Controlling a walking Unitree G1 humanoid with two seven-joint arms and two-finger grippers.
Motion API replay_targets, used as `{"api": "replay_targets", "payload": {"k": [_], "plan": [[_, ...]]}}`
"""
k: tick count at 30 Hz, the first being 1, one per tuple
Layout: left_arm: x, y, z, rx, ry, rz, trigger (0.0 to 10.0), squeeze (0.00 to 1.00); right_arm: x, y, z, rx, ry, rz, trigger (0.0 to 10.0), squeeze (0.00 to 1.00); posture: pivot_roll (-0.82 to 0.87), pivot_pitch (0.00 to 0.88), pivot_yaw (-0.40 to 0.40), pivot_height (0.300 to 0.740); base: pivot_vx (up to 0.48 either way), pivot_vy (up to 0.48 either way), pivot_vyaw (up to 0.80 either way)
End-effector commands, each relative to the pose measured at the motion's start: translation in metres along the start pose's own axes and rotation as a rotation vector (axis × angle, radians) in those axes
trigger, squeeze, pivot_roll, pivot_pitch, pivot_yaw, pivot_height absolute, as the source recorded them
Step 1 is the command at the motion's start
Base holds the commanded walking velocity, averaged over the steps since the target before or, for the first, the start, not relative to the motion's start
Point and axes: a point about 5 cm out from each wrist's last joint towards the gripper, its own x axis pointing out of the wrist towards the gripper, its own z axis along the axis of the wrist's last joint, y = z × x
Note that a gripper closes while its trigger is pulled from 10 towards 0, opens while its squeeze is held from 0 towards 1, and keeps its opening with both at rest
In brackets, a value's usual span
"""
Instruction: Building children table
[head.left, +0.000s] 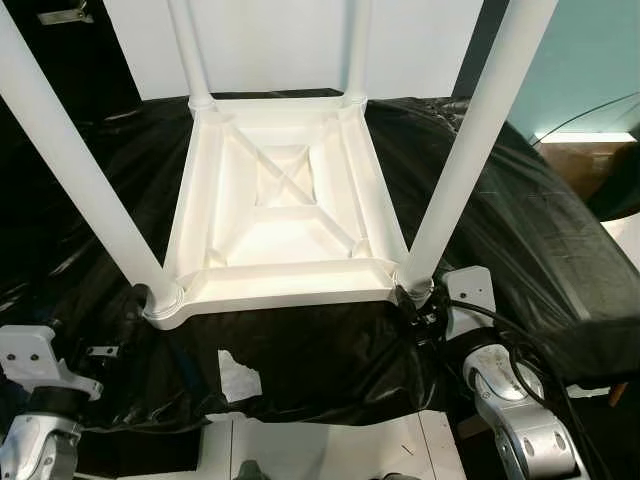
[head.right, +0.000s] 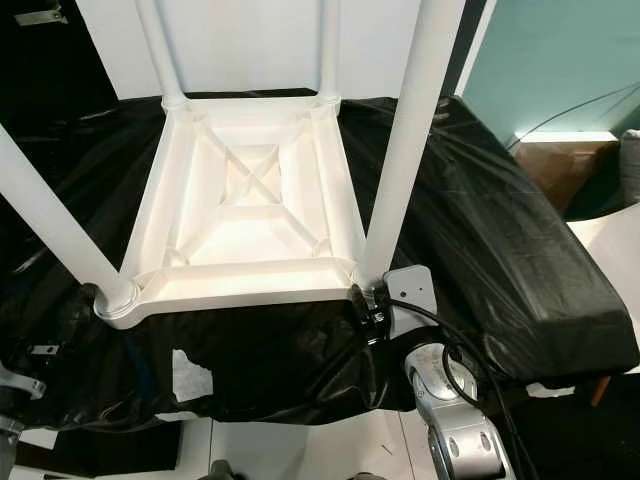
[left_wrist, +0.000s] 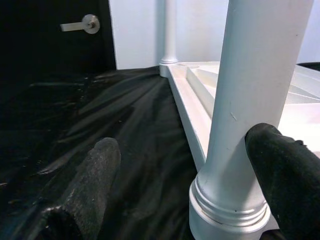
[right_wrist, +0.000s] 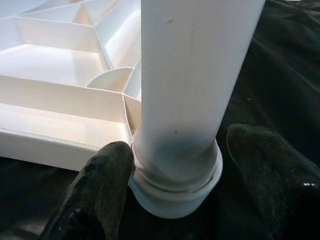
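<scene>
My right fingers (right_wrist: 172, 195) are spread around the base of the near right leg (right_wrist: 195, 80) of a white children's table (head.left: 285, 205), one finger touching its collar, the other just apart. My left fingers (left_wrist: 187, 185) are spread at the near left leg (left_wrist: 250, 100), one pad against it, the other well clear. The table lies upside down on a bench (head.left: 520, 220) draped in black plastic sheet, ribbed underside facing up, four legs standing upright; beyond are a white wall (head.left: 270, 40) and a dark door with a lever handle (left_wrist: 80, 25).
</scene>
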Motion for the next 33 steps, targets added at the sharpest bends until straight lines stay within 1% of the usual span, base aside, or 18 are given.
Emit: {"api": "replay_targets", "payload": {"k": [1,3,5,6,10,11,12,13,14,16,18,19,20,21,22,24,32,33], "plan": [[0.004,0.002,-0.003,0.011,0.008,0.053,10.0,0.0,-0.001,-0.002,-0.002,0.0,0.006,-0.011,10.0,0.0,0.06,0.066,-0.018,0.74,0.0,0.0,0.0],[0.014,-0.003,-0.002,-0.006,-0.014,0.027,10.0,0.0,-0.002,-0.002,-0.002,-0.002,0.004,-0.02,10.0,0.0,0.04,0.063,-0.011,0.74,0.0,0.0,0.0],[0.02,-0.014,-0.002,-0.048,-0.033,-0.038,10.0,0.0,-0.002,-0.004,-0.003,-0.006,0.006,-0.031,10.0,0.0,0.04,0.063,-0.007,0.74,0.0,0.0,0.0],[0.018,-0.018,-0.003,-0.074,-0.03,-0.075,10.0,0.0,-0.004,-0.005,-0.004,-0.009,0.01,-0.037,10.0,0.0,0.03,0.065,-0.003,0.74,0.0,0.0,0.0],[0.014,-0.024,-0.005,-0.117,-0.018,-0.136,10.0,0.0,-0.006,-0.006,-0.006,-0.013,0.019,-0.045,10.0,0.0,0.03,0.066,-0.002,0.74,0.0,0.0,0.0],[0.009,-0.027,-0.006,-0.141,-0.002,-0.186,10.0,0.1,-0.006,-0.006,-0.007,-0.015,0.023,-0.047,10.0,0.0,0.03,0.068,-0.003,0.74,0.0,0.0,0.0],[0.006,-0.029,-0.007,-0.159,0.009,-0.222,10.0,0.1,-0.007,-0.006,-0.008,-0.017,0.026,-0.048,10.0,0.0,0.03,0.068,-0.003,0.74,0.0,0.0,0.0],[0.006,-0.029,-0.007,-0.159,0.009,-0.222,10.0,0.1,-0.007,-0.006,-0.008,-0.017,0.026,-0.048,10.0,0.0,0.03,0.068,-0.003,0.74,0.0,0.0,0.0],[0.003,-0.031,-0.007,-0.181,0.018,-0.257,10.0,0.28,-0.007,-0.005,-0.009,-0.022,0.031,-0.048,10.0,0.0,0.03,0.07,-0.006,0.74,0.0,0.0,0.0],[0.001,-0.033,-0.007,-0.185,0.025,-0.295,10.0,0.28,-0.006,-0.004,-0.009,-0.028,0.036,-0.046,10.0,0.0,0.04,0.07,-0.01,0.74,0.0,0.0,0.0],[0.005,-0.035,-0.007,-0.175,0.016,-0.297,10.0,0.27,-0.004,-0.003,-0.009,-0.032,0.037,-0.04,10.0,0.0,0.04,0.068,-0.013,0.74,0.0,0.0,0.0],[0.009,-0.036,-0.007,-0.171,0.009,-0.293,10.0,0.22,-0.003,-0.003,-0.009,-0.033,0.036,-0.038,10.0,0.0,0.05,0.067,-0.015,0.74,0.0,0.0,0.0],[0.009,-0.036,-0.007,-0.171,0.009,-0.293,10.0,0.22,-0.003,-0.003,-0.009,-0.033,0.036,-0.038,10.0,0.0,0.05,0.067,-0.015,0.74,0.0,0.0,0.0],[0.014,-0.037,-0.007,-0.163,0.003,-0.286,10.0,0.01,-0.002,-0.003,-0.008,-0.033,0.035,-0.036,10.0,0.0,0.05,0.065,-0.016,0.74,0.0,0.0,0.0],[0.014,-0.037,-0.007,-0.163,0.003,-0.286,10.0,0.01,-0.002,-0.003,-0.008,-0.033,0.035,-0.036,10.0,0.0,0.05,0.065,-0.016,0.74,0.0,0.0,0.0],[0.025,-0.039,-0.006,-0.154,-0.016,-0.267,10.0,0.0,0.0,-0.002,-0.007,-0.033,0.031,-0.032,10.0,0.0,0.05,0.064,-0.014,0.74,0.0,0.0,0.0],[0.039,-0.045,-0.007,-0.153,-0.028,-0.267,10.0,0.0,0.001,-0.001,-0.006,-0.025,0.023,-0.041,10.0,0.0,0.04,0.061,-0.001,0.74,0.0,0.0,0.0],[0.041,-0.049,-0.006,-0.163,-0.035,-0.291,7.5,0.0,0.0,-0.001,-0.006,-0.024,0.023,-0.048,10.0,0.0,0.03,0.06,0.002,0.74,0.0,0.0,0.0]]}}
